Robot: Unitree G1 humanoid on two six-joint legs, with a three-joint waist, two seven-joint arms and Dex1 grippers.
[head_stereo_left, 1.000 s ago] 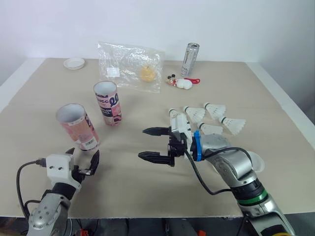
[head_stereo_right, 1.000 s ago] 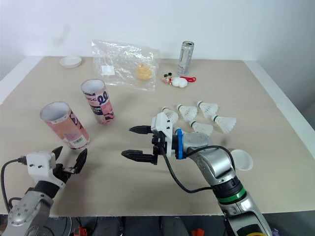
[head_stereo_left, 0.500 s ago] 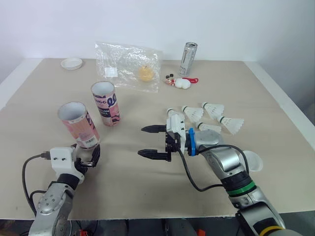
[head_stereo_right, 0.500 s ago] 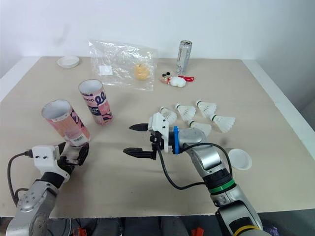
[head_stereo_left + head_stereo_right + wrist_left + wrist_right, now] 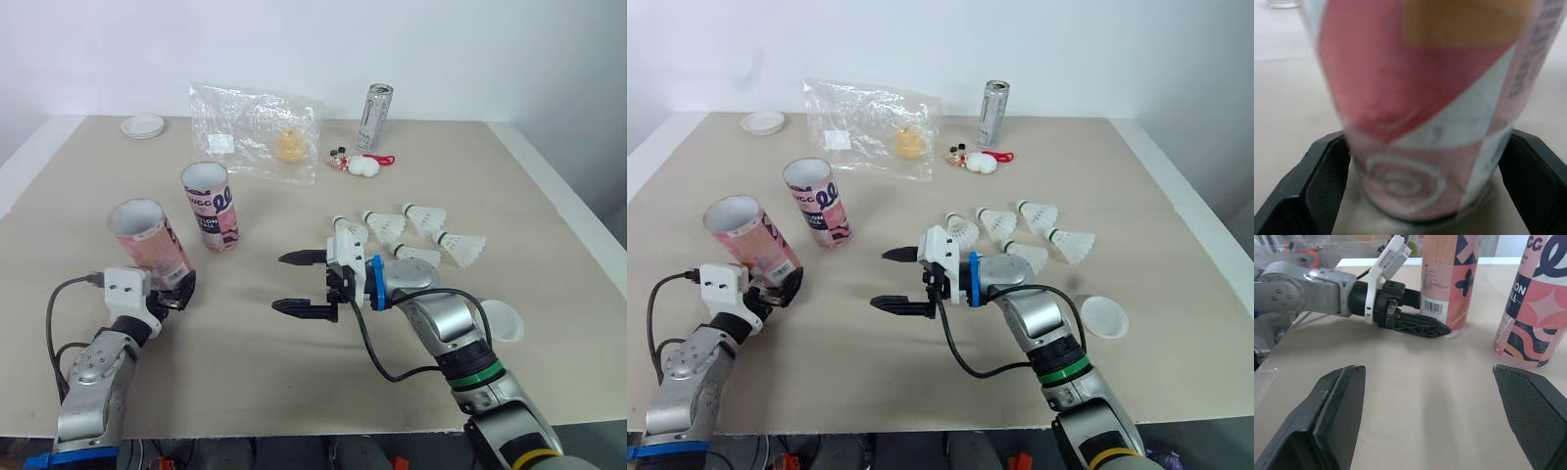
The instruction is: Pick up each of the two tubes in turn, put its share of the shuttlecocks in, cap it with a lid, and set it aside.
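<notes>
Far across the table (image 5: 294,372) sit a clear plastic bag (image 5: 257,132), an upright silver can (image 5: 378,105) and a small trinket (image 5: 364,166).

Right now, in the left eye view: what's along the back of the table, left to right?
white lid → plastic bag → silver can. The small toy in front of the can overlaps it sideways, so it is left out.

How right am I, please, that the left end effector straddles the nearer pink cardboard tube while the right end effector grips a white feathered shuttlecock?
Not quite: the right end effector is open and empty, per the left eye view; the rest stands.
</notes>
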